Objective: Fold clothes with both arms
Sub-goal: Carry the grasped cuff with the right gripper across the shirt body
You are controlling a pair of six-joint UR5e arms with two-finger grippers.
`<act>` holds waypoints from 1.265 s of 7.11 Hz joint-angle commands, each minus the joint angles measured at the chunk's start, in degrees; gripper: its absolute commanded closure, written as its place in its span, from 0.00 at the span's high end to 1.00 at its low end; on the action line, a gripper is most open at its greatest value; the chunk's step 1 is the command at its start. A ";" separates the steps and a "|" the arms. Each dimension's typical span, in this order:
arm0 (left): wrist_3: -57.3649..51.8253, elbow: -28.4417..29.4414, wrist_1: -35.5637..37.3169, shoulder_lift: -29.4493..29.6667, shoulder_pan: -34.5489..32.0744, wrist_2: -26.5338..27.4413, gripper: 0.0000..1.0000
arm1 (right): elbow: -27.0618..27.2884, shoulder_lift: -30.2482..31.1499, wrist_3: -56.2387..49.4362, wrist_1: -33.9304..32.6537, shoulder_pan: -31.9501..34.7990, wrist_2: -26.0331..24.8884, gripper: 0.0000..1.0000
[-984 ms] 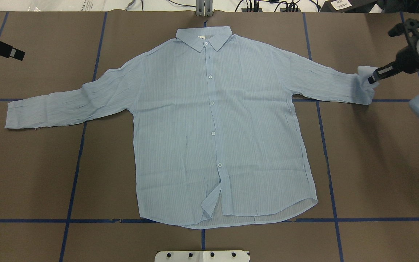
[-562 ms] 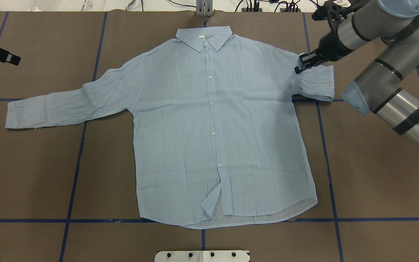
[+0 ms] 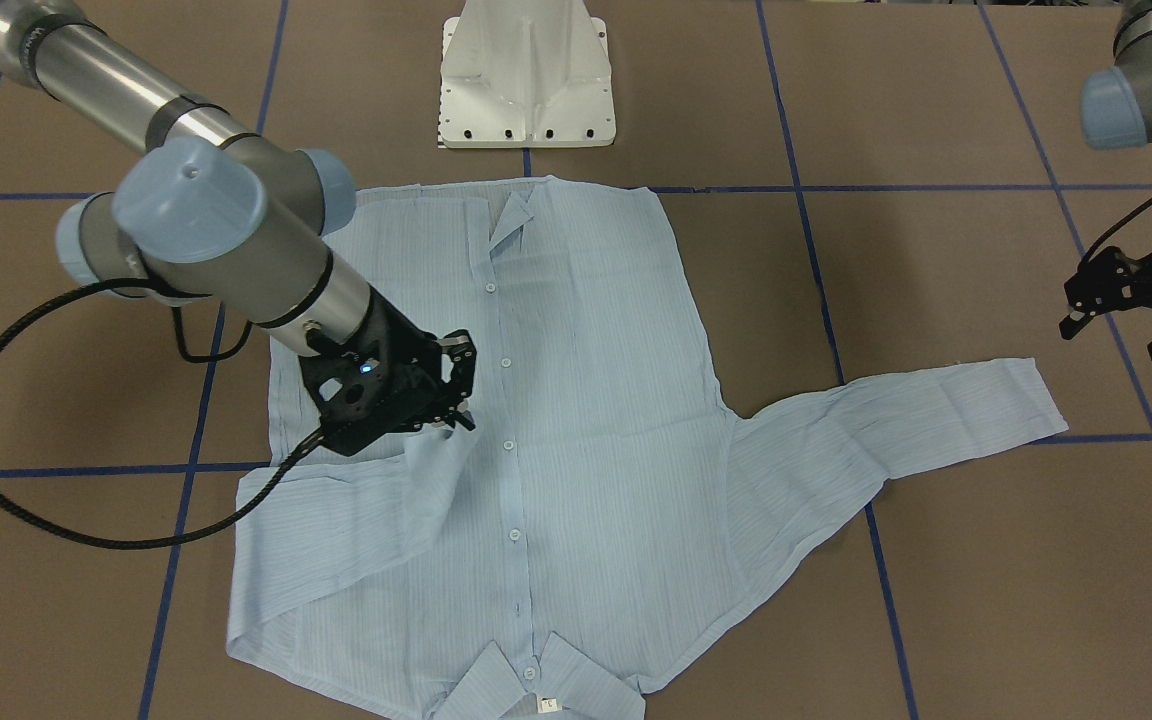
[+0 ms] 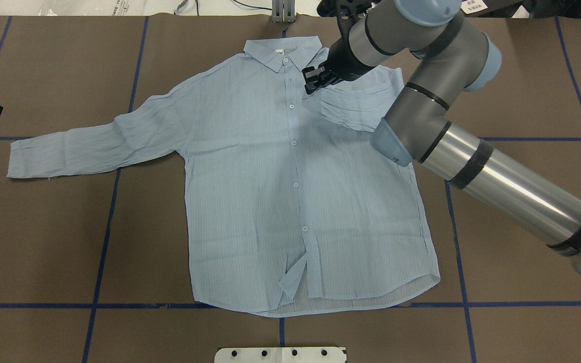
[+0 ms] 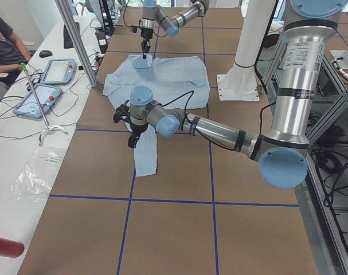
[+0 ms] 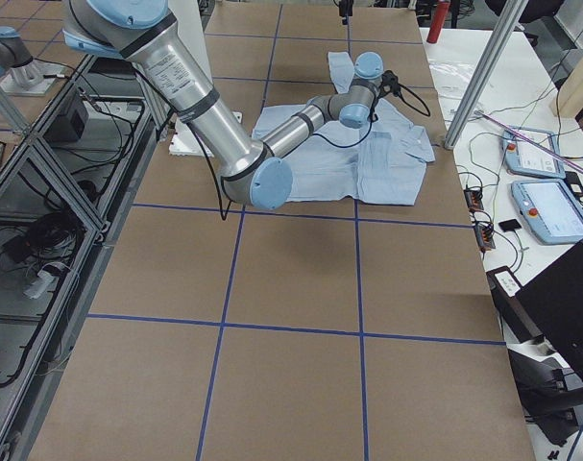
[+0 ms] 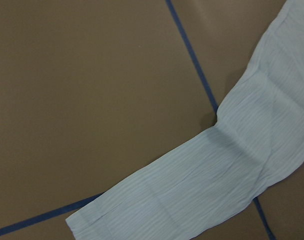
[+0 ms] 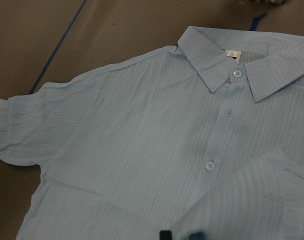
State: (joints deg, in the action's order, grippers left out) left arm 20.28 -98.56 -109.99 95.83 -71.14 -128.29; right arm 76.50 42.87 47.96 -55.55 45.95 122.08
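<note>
The pale-blue striped shirt (image 4: pixel 250 191) lies flat, front up, collar (image 4: pixel 281 51) at the far side. My right gripper (image 4: pixel 311 84) is shut on the cuff of the shirt's left sleeve (image 4: pixel 351 108), which is folded over the chest up to the button line. The front view shows the same grip (image 3: pixel 454 415) and the folded sleeve (image 3: pixel 356 520). My left gripper (image 3: pixel 1121 335) is open and empty, above the table just beyond the spread right sleeve (image 3: pixel 916 410). The left wrist view shows that sleeve (image 7: pixel 202 185) below. The right wrist view shows the collar label (image 8: pixel 233 54).
The white pedestal base (image 3: pixel 526 80) stands at the robot's side of the table. Blue tape lines (image 4: pixel 104 242) cross the brown table cover. In the left side view, tablets (image 5: pixel 56 71) lie on a side bench (image 5: pixel 13 149) where a person (image 5: pixel 4 46) sits.
My right gripper has carried the left sleeve's cuff from the far right across the chest to the button line, folding the sleeve. My left gripper has drifted slightly to the left.
</note>
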 commanded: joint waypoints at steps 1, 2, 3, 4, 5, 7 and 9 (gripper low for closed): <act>-0.06 2.92 -0.31 0.23 0.73 2.16 1.00 | -9.58 -9.26 0.55 0.09 -6.36 -9.10 0.00; 0.02 3.54 -1.27 0.32 1.26 2.16 1.00 | -12.75 -10.77 0.56 0.18 -8.05 -10.80 0.00; 0.28 4.94 -2.84 0.41 1.96 2.16 1.00 | -14.00 -11.13 0.56 0.27 -9.55 -13.25 0.00; 0.63 5.73 -3.99 0.50 2.49 2.16 1.00 | -17.93 -13.31 0.56 0.27 -10.69 -14.49 0.00; 0.73 5.74 -4.00 0.58 2.49 2.16 1.00 | -22.23 -15.68 0.64 0.27 -11.49 -15.03 0.00; 0.73 5.83 -4.00 0.59 2.67 2.16 1.00 | -25.23 -19.02 0.64 0.36 -13.60 -19.32 1.00; 0.90 6.35 -4.09 0.93 3.98 2.51 1.00 | -26.05 -20.19 0.73 0.36 -13.78 -20.22 1.00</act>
State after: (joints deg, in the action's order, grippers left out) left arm 21.09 -92.57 -114.05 96.55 -67.85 -126.03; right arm 51.09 23.44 48.62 -55.19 32.42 102.54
